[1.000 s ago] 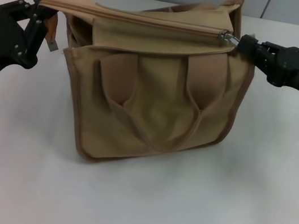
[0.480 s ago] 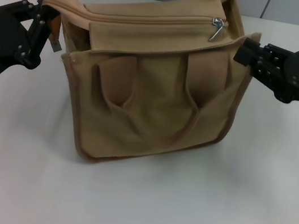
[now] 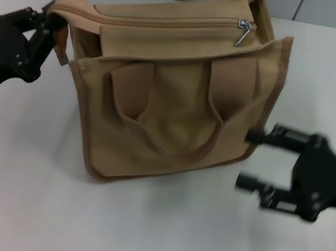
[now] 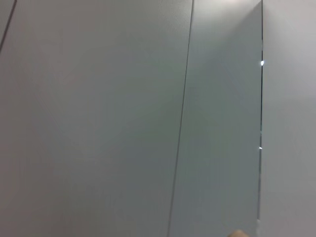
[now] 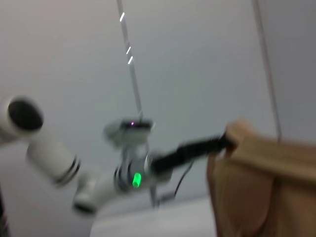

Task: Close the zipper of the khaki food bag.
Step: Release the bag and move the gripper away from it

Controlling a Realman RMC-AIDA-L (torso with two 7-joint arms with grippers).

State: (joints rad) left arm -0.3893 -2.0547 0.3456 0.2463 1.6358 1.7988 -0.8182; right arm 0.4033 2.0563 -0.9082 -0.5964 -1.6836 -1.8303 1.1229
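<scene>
Tan boxy canvas bag (image 3: 179, 95) sits mid-frame on the white bench (image 3: 137, 230), left tool (image 3: 50, 28) pinching its upper-left corner, right tool (image 3: 254, 159) spread open lower right.

No readable text, label, brand, number or sign anywhere. Khaki food bag (image 3: 178, 101): plain canvas, no print or tag lettering visible. Zipper (image 3: 172, 22) pull: bare metal, no marking legible. Left gripper (image 3: 45, 31) and right gripper (image 3: 251, 159): black housings, no lettering seen. Left wrist view: blank grey panels only. Right wrist view: green light on white arm (image 5: 136, 178), no characters.
</scene>
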